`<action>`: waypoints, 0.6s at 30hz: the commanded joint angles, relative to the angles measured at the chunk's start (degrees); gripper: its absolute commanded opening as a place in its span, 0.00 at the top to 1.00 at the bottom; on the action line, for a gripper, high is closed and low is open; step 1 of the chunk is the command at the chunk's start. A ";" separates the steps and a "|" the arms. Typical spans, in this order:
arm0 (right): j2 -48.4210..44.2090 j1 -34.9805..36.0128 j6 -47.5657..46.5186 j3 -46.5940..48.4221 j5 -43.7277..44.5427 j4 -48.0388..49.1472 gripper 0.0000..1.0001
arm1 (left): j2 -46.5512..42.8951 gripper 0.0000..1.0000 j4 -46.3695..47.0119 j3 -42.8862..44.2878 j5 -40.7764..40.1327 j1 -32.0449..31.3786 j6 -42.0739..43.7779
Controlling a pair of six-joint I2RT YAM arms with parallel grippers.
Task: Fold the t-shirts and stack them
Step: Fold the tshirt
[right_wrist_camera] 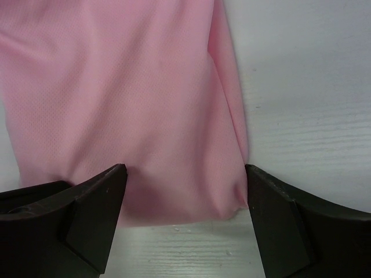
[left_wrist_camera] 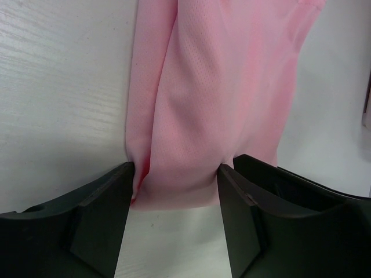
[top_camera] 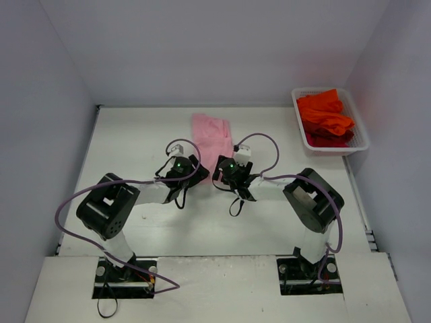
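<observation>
Two arms, top view: the left gripper and right gripper sit side by side near the middle of the table, both pointing toward 12 o'clock.
Pink t-shirt, top view: the pink t-shirt lies as a narrow strip just past the grippers, running toward 12 o'clock, and its 6 o'clock end meets both of them.
Basket, top view: a white basket at 2 o'clock holds the orange-red t-shirts, bunched and unfolded, well apart from the arms.
Left wrist view: the jaws stand moderately apart around the shirt's near hem. The cloth fills the gap, with a fold touching the finger at 9 o'clock. I see no firm pinch.
Right wrist view: the jaws stand wide around the other near corner. Cloth lies flat between them, its edge just beside the finger at 3 o'clock, and nothing is clamped.
Step in hand: probably taking hold of the pink shirt's near hem at both corners, for a lengthwise fold.
Next move: both pincers likely need to shut on the hem, catching every layer, then lift together and carry it toward 12 o'clock, evenly so the strip does not skew.
Left to do: the basket shirts are untouched, so the task looks early.
</observation>
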 commanded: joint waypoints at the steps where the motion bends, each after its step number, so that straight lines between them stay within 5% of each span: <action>1: 0.98 0.51 1.97 -0.59 -0.13 -2.22 0.22 | 2.13 0.46 -5.66 -1.24 1.01 -0.78 -0.44; 12: 1.77 0.51 2.15 -0.06 -0.48 -2.22 0.45 | 2.13 0.67 -6.63 -0.97 0.48 -0.78 0.17; 18: 2.56 0.59 2.32 0.38 -1.18 -2.22 0.77 | 1.52 0.95 -7.86 -0.44 0.31 -0.78 1.05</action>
